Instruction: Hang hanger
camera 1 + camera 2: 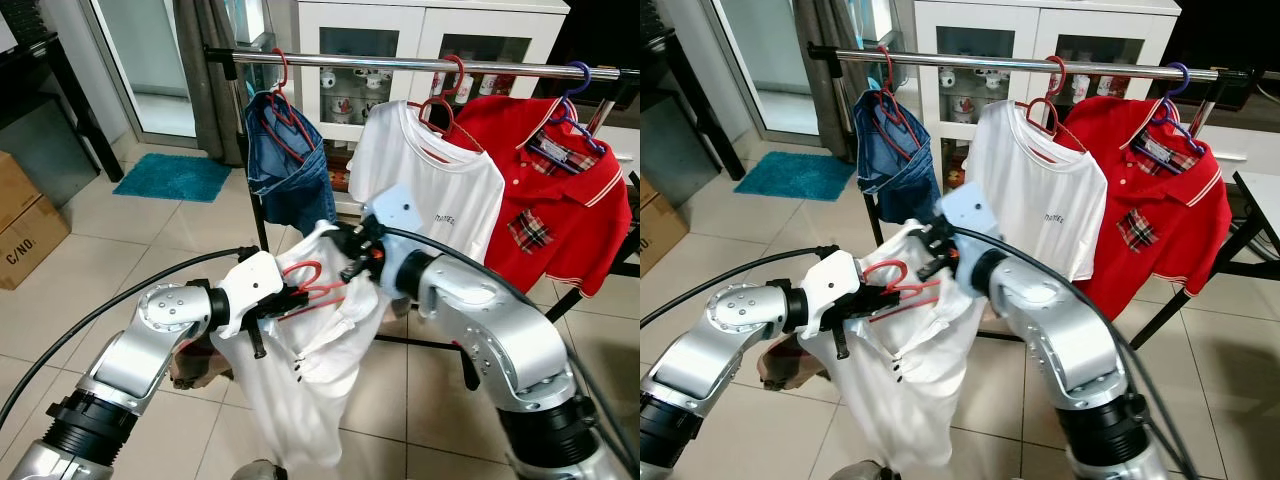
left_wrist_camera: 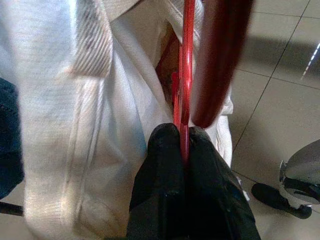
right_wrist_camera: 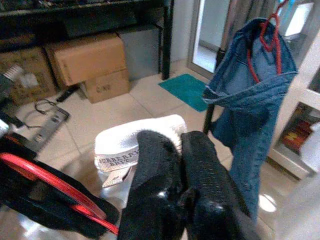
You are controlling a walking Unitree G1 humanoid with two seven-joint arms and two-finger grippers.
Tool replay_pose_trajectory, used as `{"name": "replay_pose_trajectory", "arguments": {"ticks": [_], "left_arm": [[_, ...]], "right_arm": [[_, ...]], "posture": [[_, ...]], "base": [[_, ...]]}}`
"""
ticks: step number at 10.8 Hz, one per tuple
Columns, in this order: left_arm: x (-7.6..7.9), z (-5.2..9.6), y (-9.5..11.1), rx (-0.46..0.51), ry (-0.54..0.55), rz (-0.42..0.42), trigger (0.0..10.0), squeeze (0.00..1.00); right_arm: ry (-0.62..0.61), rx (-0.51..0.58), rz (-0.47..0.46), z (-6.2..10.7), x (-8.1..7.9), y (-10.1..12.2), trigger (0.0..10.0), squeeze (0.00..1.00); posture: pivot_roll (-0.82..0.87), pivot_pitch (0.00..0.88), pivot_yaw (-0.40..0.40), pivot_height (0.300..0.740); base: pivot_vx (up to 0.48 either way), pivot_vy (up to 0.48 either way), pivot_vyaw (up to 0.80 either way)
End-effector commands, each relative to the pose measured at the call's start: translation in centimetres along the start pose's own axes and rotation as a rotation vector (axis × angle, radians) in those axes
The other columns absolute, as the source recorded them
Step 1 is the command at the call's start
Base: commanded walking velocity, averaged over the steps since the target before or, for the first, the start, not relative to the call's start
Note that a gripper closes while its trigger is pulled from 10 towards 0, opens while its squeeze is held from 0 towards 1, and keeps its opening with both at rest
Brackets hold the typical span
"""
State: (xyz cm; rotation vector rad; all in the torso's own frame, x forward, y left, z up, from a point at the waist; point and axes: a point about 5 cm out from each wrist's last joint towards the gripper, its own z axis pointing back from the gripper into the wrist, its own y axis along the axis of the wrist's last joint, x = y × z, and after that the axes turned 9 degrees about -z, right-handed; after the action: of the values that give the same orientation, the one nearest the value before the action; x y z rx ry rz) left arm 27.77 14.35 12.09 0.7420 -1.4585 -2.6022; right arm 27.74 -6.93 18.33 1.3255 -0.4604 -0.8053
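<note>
- Your left gripper (image 1: 285, 300): fingers closed tight on red hanger (image 1: 305, 282), in front of rail (image 1: 420, 63), below it.
- Right gripper (image 1: 358, 250): pinched shut on white shirt (image 1: 310, 380) collar; shirt hangs off hanger.

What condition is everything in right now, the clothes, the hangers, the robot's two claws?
Red hanger: off the rail, clamped by the left gripper, jaws shut.
White shirt: draped on that hanger, collar pinched by the right gripper, jaws shut.
Denim garment: hanging on the rail.
White T-shirt: hanging on the rail.
Red polo: hanging on the rail.
</note>
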Motion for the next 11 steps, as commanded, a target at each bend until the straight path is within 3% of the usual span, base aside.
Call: {"name": "replay_pose_trajectory", "arguments": {"ticks": [1,4,5,6,7,9,10,11], "left_arm": [[-0.4,-0.1,0.6,0.010,0.001,-0.018,0.0,0.00],[-0.5,0.2,0.6,0.014,-0.013,-0.025,0.0,0.00],[-0.9,0.6,0.6,0.014,-0.001,-0.029,0.0,0.00],[-1.3,1.0,0.8,0.030,0.016,-0.028,0.0,0.00],[-1.8,1.6,1.5,0.093,0.008,-0.039,0.0,0.00],[-1.8,2.3,2.3,0.135,-0.064,-0.106,0.0,0.00],[-1.9,2.4,2.7,0.147,-0.089,-0.136,0.0,0.00],[-1.8,2.5,3.4,0.167,-0.132,-0.177,0.0,0.00]], "right_arm": [[0.004,0.024,0.000,0.2,-0.1,0.8,10.0,1.00],[-0.096,-0.029,0.027,0.5,1.3,0.0,10.0,1.00],[-0.070,-0.009,0.015,0.9,1.5,0.3,10.0,1.00],[-0.018,0.023,-0.011,1.4,1.8,0.8,10.0,1.00],[0.131,0.053,0.014,3.4,2.4,1.6,10.0,1.00],[0.394,-0.067,0.105,6.2,1.6,1.2,10.0,1.00],[0.428,-0.095,0.119,6.5,1.4,1.1,10.0,0.99],[0.427,-0.099,0.136,6.2,1.2,1.2,10.0,0.00]], "posture": [[-0.08,0.000,0.053,0.740],[-0.08,0.000,0.060,0.740],[-0.08,0.000,0.060,0.740],[-0.08,0.000,0.060,0.740],[-0.08,0.000,0.062,0.740],[-0.08,0.000,0.064,0.740],[-0.08,0.000,0.064,0.740],[-0.08,0.000,0.062,0.740]], "base": [[0.000,0.000,0.00],[0.000,0.000,0.00],[0.000,0.000,0.00],[0.000,0.000,0.00],[0.000,0.000,0.00],[0.000,0.000,0.00],[0.000,0.000,0.00],[0.000,0.000,0.00]]}}
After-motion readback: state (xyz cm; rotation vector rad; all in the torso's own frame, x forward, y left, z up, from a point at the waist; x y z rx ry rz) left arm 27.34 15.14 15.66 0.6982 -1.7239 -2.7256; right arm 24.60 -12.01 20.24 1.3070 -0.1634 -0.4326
